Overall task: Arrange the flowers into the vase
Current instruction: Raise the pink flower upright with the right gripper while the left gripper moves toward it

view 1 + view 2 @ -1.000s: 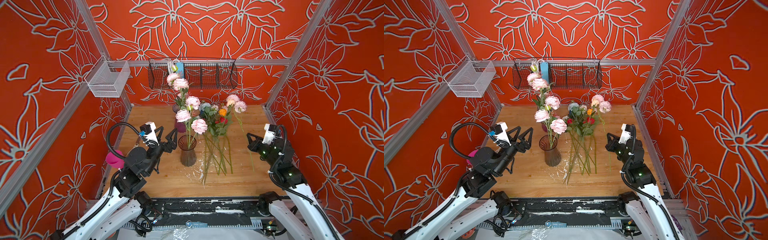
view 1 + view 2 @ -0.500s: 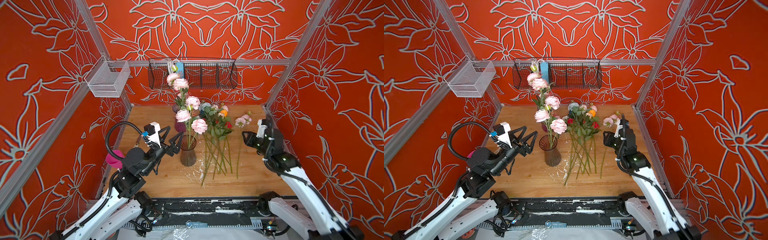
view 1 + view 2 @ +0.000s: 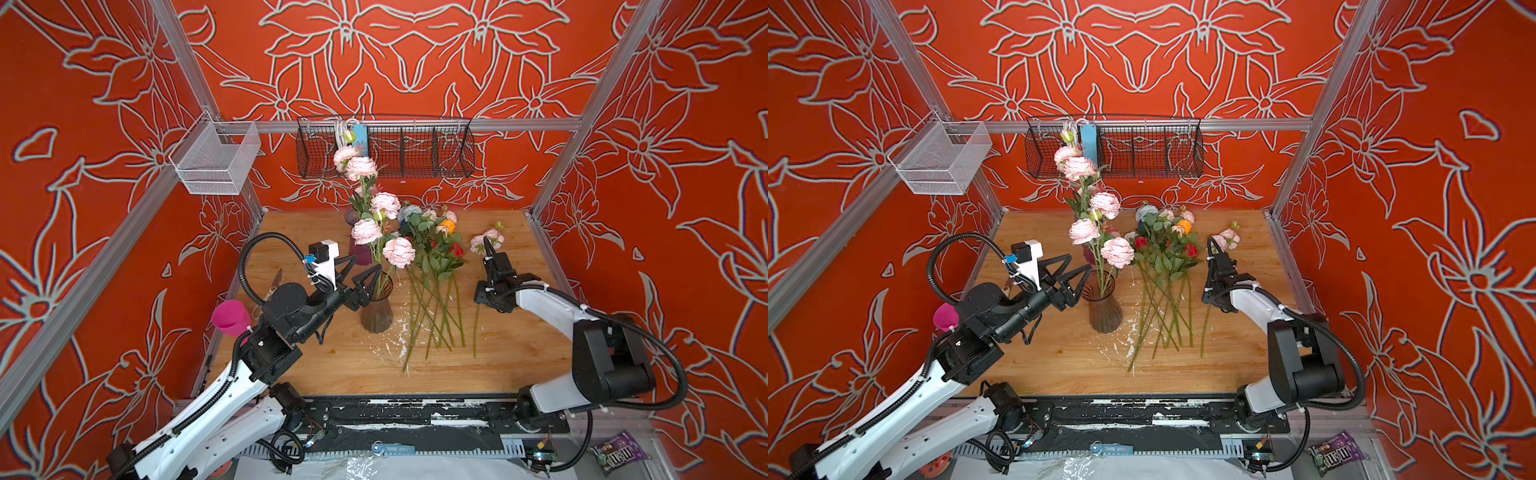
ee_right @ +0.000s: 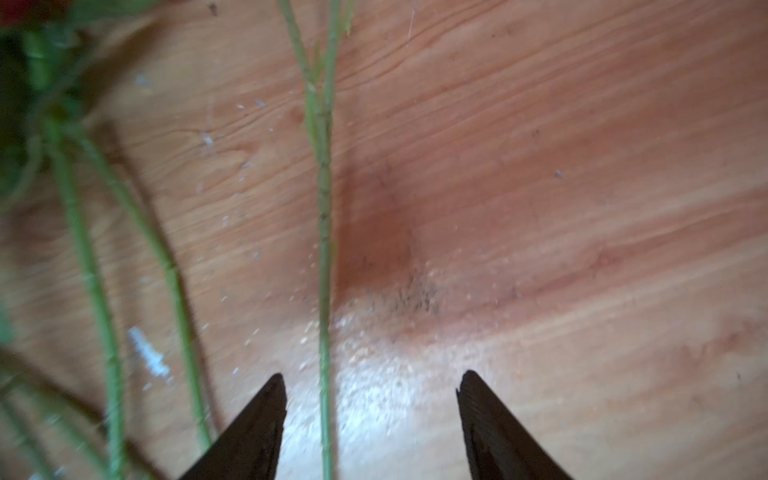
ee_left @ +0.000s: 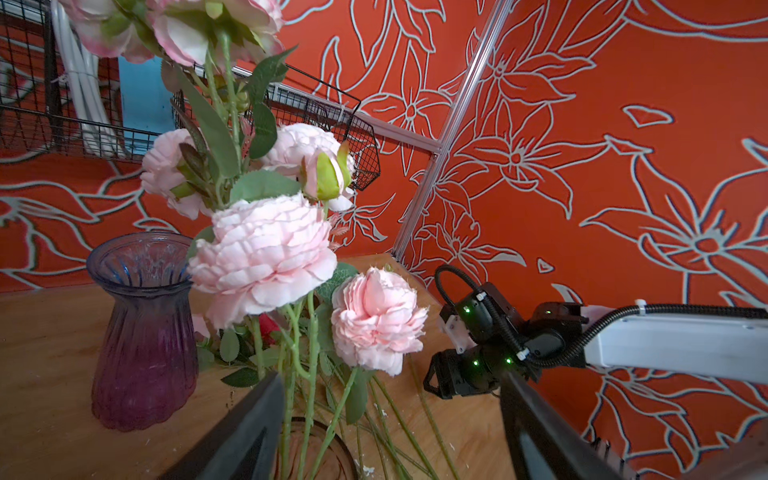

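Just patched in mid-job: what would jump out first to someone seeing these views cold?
Tall pink flowers standing in the dark glass vase at mid-table, against loud red walls patterned with white blooms. Right of the vase, a loose bunch of flowers lies flat on the wooden table, and the right end effector hangs open astride one pink flower's stem.

in the right wrist view the loose stems (image 4: 89, 266) are blurring into green smears, and the fingers (image 4: 249, 432) of the right gripper (image 4: 372, 374) are running off the picture's edge. in both top views the purple vase (image 3: 361, 255) is hiding mostly behind the pink peonies (image 3: 365, 231), and the scissors (image 3: 276, 277) are lying half hidden behind the left arm (image 3: 291, 307).
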Motion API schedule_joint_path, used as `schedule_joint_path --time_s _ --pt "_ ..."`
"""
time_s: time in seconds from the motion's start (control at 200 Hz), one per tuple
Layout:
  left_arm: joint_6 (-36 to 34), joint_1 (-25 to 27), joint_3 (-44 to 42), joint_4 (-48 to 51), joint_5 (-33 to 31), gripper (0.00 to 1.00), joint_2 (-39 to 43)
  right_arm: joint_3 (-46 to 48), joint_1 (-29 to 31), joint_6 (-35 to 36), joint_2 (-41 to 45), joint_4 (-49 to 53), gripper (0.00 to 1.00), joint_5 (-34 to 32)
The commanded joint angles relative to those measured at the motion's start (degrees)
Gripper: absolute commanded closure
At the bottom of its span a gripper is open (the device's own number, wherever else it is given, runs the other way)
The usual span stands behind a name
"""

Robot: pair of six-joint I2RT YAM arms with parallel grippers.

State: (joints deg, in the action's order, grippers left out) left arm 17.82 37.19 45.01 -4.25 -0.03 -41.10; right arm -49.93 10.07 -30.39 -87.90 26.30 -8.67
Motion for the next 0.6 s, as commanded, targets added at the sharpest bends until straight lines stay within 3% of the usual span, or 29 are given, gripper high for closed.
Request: schedule_joint_path --time_s 0.0,0.14,0.24,0.485,0.595 --pt "0.5 0.1 1.1 -0.3 0.3 0.19 0.6 -1.7 -1.0 0.1 -3.3 -0.3 0.32 1.1" --pt "0.3 0.1 1.1 -0.4 0.2 0.19 0.5 -2.4 -1.5 -0.1 -6.1 -1.2 0.36 2.6" --pt "0.2 0.1 1.1 -0.2 0.0 0.19 0.4 -2.5 -1.8 0.0 -7.6 -2.4 0.46 5.2" --pt "-0.4 0.1 1.0 -0.4 -0.6 0.19 1.3 -2.9 -2.0 1.1 -6.5 -2.3 0.89 6.5" --pt "-0.6 0.1 1.2 -0.1 -0.5 0.18 1.2 -1.5 -1.9 0.8 -1.2 -2.9 0.97 6.1"
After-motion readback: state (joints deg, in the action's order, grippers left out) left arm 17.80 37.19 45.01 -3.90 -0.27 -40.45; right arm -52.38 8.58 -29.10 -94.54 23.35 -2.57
